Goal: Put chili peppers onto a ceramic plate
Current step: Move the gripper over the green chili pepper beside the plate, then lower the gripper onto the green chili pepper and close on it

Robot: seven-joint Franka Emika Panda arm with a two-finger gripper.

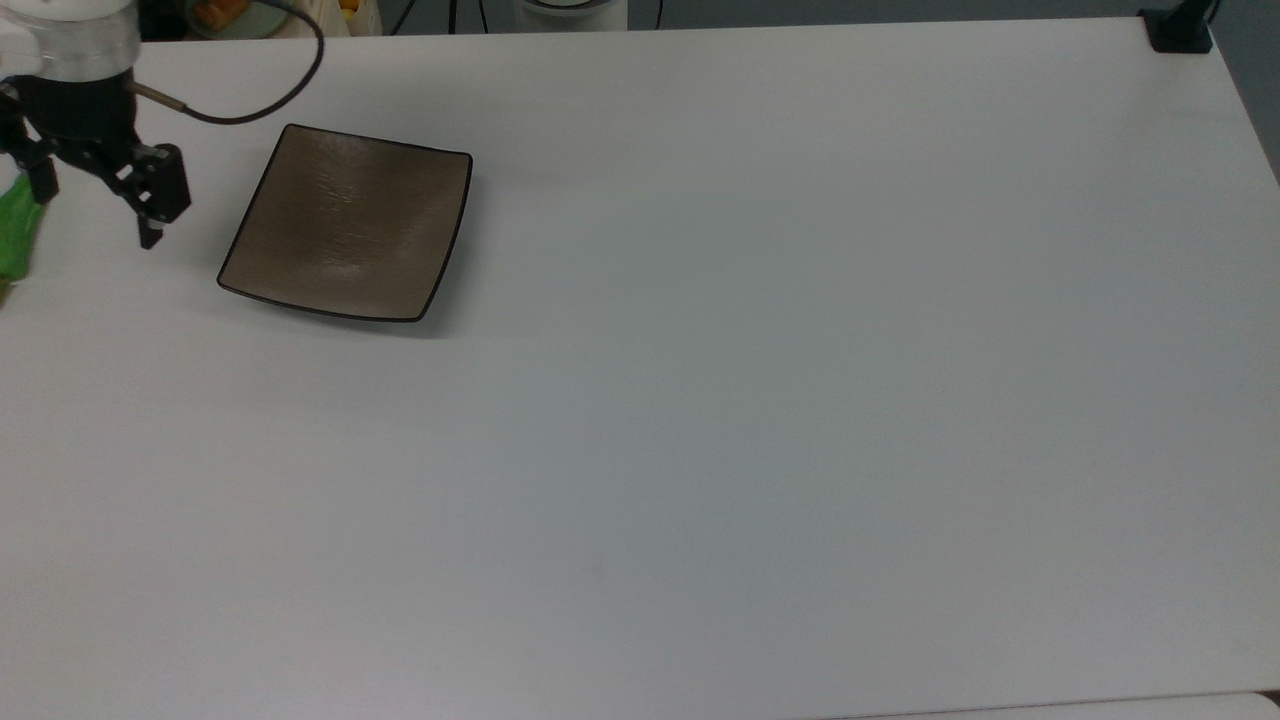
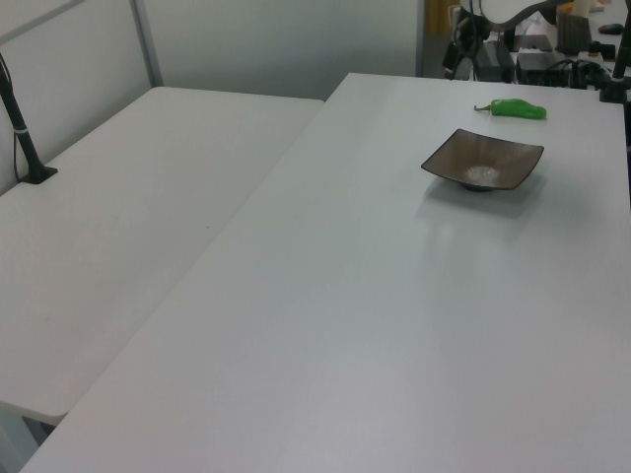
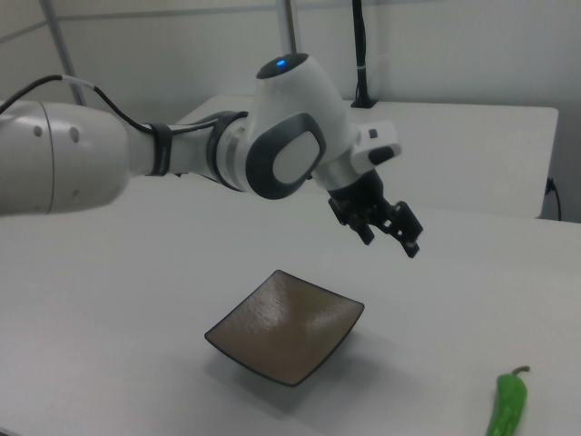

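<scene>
One chili pepper (image 3: pixel 507 405), one ceramic plate (image 3: pixel 285 325) — apart, on the table (image 1: pixel 760 400).

Three fixed cameras around one white table (image 1: pixel 700 450)

The top view looks steeply down over the whole surface. The left view sits low at one end, facing along it. The right view stands close, opposite. All three share the corner holding the ceramic plate (image 1: pixel 350 222) (image 2: pixel 483 160) (image 3: pixel 286 327).

One green chili pepper (image 3: pixel 507 405), one square ceramic plate (image 1: pixel 348 223) and one end effector (image 3: pixel 390 238) over two white tables (image 2: pixel 325 325).
</scene>
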